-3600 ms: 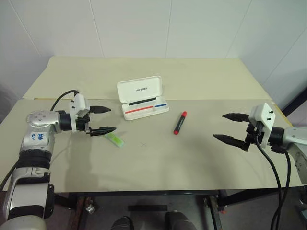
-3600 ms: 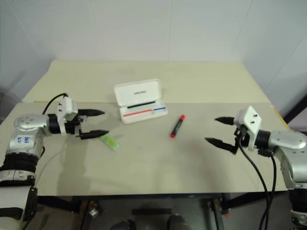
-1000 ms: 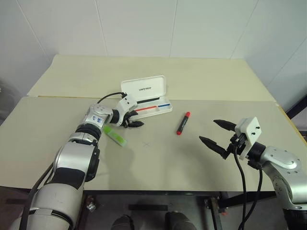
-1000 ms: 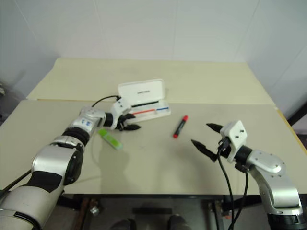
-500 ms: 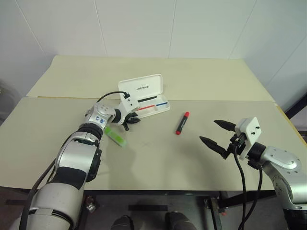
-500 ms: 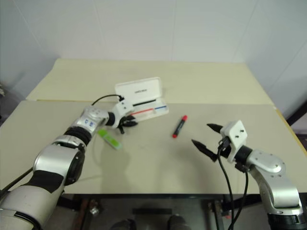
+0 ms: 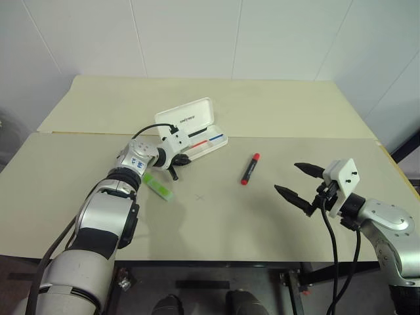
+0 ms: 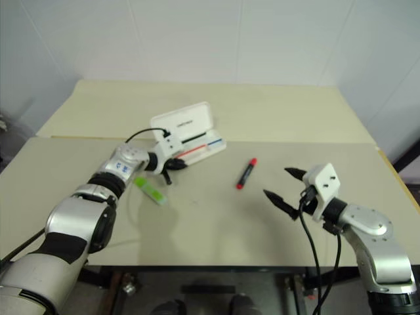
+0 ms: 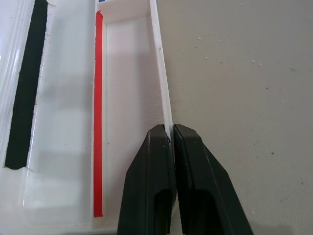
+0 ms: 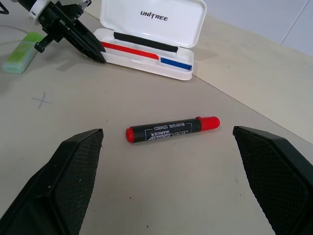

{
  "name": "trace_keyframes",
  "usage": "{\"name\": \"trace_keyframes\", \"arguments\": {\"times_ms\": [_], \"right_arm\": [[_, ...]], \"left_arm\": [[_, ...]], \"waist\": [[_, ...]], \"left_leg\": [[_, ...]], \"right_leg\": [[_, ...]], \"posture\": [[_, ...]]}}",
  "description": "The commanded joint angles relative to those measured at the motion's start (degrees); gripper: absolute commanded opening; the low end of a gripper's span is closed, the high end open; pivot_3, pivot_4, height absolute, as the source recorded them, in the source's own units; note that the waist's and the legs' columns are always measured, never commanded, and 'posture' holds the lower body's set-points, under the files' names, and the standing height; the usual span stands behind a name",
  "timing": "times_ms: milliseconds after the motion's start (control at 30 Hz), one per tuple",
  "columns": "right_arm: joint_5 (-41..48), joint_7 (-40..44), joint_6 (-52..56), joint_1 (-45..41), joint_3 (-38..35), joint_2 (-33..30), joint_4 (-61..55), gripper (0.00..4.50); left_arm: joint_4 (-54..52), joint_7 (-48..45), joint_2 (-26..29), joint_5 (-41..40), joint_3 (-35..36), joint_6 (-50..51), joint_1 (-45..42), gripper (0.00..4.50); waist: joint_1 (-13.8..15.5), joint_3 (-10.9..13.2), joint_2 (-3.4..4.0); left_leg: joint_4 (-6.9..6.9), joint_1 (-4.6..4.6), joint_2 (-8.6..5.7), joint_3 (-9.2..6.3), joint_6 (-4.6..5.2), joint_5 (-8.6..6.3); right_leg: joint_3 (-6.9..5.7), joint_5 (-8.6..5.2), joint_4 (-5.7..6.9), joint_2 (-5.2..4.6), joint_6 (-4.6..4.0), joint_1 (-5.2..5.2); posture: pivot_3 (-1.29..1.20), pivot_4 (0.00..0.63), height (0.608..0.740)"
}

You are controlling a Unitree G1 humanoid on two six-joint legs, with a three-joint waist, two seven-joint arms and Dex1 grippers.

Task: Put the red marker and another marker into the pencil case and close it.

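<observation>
The white pencil case [image 7: 194,122] lies open on the table, its lid raised and red, blue and black stripes showing inside. My left gripper [image 7: 178,158] is shut on the case's thin front wall [image 9: 160,83] near its left end, one finger on each side. To the right of the case the red marker [image 7: 249,168] lies on the table with its black barrel [image 10: 164,129] clear to see. The pale green marker [image 7: 157,186] rests just below my left wrist. My right gripper [image 7: 287,177] hovers open, right of the red marker and apart from it.
A lower table section [image 7: 216,216] meets a rear one at a seam behind the case. A small cross mark [image 7: 200,196] is drawn between the two markers. White walls stand behind the table.
My left gripper has shut on the case's front wall. The case has swung so that its left end came towards my gripper. The right arm and both markers stayed put.
</observation>
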Motion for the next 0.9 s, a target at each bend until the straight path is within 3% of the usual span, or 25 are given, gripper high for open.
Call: {"name": "trace_keyframes", "arguments": {"times_ms": [33, 167, 567, 900], "right_arm": [[0.79, 0.4, -0.74, -1.0, -2.1, -1.2, -1.13, 4.5], [0.82, 0.83, -0.85, -1.32, -2.09, -1.46, -0.66, 4.5], [0.38, 3.39, -1.48, -4.1, -1.42, -2.49, 2.56, 4.5], [0.51, 5.03, -1.53, -4.09, -2.65, -4.23, 3.67, 4.5]], "left_arm": [[0.05, -2.52, 0.34, -1.07, 0.98, -1.7, -2.44, 0.04], [-0.58, -6.16, 1.13, -1.86, 1.53, -3.62, -3.11, 0.04], [-5.03, -28.55, 5.34, -7.73, 3.89, -10.94, -2.2, 0.04], [-18.8, -40.51, 8.18, -12.1, 2.62, -12.12, 6.09, 0.04]], "waist": [[0.07, 0.0, 0.0], [0.1, 0.0, -0.01], [0.04, 0.01, 0.0], [-0.06, 0.01, 0.01]], "left_leg": [[0.0, -0.01, 0.0, 0.0, 0.0, 0.0], [-0.02, -0.04, 0.0, 0.0, 0.0, -0.01], [0.0, -0.05, 0.0, 0.0, 0.01, -0.02], [0.01, -0.04, 0.02, 0.0, 0.02, -0.02]], "right_leg": [[0.0, 0.0, -0.01, 0.0, 0.0, 0.0], [-0.01, 0.0, -0.06, 0.0, 0.0, 0.0], [-0.02, 0.0, -0.06, 0.0, -0.01, 0.0], [-0.01, -0.01, -0.01, 0.0, -0.01, 0.0]], "posture": [[0.0, 0.15, 0.74], [0.0, 0.15, 0.74], [0.0, 0.15, 0.74], [0.0, 0.15, 0.74]]}}
